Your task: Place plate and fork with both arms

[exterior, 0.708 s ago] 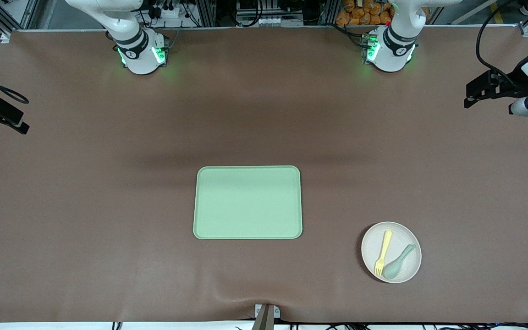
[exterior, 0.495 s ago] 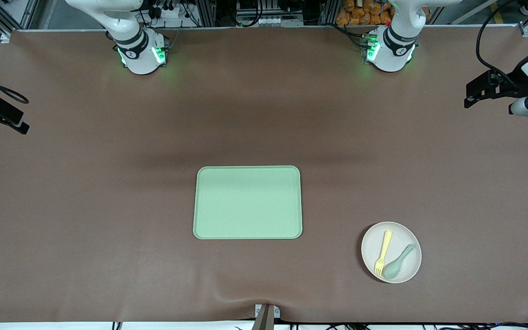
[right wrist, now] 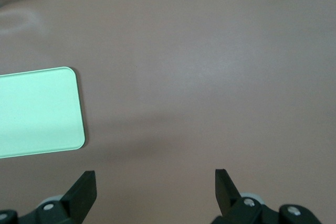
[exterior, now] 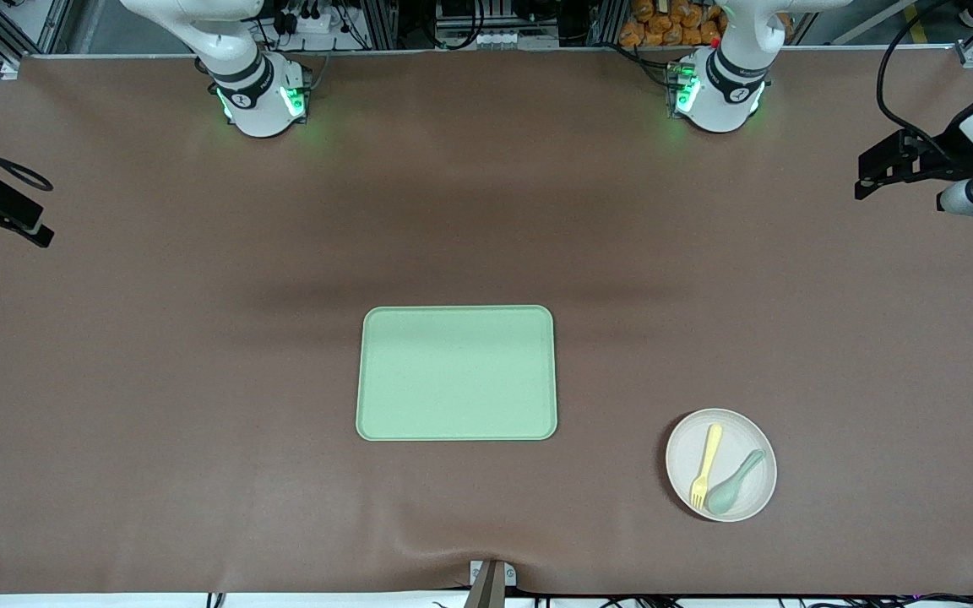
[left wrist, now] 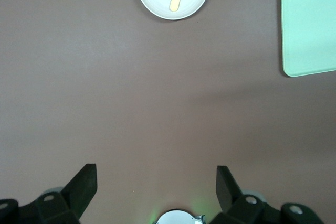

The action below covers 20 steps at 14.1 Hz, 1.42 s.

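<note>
Item: plate (exterior: pixel 721 465), toward the left arm's end, nearer the front camera than the tray (exterior: pixel 457 372); I see the fork (exterior: pixel 706 465) and spoon (exterior: pixel 735 483) lying on it. Left gripper (left wrist: pixel 156 179) and right gripper (right wrist: pixel 154 182): both spread wide, empty, high over bare table.

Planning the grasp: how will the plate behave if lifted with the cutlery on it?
The plate looks thin and plastic, so probably light and stiff. Its shallow rim may offer little grip. The fork and spoon lie loose on it and could slide if it tilts.
</note>
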Tool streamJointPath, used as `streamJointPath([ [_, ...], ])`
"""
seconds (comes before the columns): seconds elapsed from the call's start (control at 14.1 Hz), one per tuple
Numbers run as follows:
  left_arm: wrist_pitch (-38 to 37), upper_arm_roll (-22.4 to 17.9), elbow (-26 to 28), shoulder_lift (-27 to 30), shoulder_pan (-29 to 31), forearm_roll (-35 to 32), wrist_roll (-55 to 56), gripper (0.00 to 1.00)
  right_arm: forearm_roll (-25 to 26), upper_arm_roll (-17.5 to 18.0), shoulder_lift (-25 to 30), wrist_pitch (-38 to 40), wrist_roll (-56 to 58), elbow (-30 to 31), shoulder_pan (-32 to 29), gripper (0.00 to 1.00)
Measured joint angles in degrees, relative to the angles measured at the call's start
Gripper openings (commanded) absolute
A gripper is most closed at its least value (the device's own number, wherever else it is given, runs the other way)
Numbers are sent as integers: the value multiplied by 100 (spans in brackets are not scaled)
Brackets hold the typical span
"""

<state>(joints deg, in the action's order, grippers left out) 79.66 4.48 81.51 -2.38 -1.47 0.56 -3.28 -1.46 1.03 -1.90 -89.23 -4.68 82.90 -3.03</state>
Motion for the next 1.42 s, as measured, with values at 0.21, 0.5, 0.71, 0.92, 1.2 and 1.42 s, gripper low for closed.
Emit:
streamJointPath([
  [0.21, 0, 0, 0, -58, 0, 0, 0, 100, 0, 0, 0, 2, 0, 0, -1, 100],
  [0.5, 112, -7, 19, -245, 17, 0, 0, 100, 0, 0, 0, 4, 0, 0, -5, 100],
  [0.71, 367, -14, 47, -607, 36, 0, 0, 100, -1, 0, 0, 4, 0, 0, -5, 100],
  [0.92, 740, -25, 80, -1029, 57, 0, 2, 100, -1, 0, 0, 4, 0, 0, -5, 100],
  [1.2, 1310, -58, 148, -1432, 159, 0, 10, 100, -1, -1, 0, 4, 0, 0, -14, 100],
  [1.42, 1654, -78, 179, -1667, 253, -1, 10, 100, -1, -1, 0, 4, 0, 0, -19, 100],
])
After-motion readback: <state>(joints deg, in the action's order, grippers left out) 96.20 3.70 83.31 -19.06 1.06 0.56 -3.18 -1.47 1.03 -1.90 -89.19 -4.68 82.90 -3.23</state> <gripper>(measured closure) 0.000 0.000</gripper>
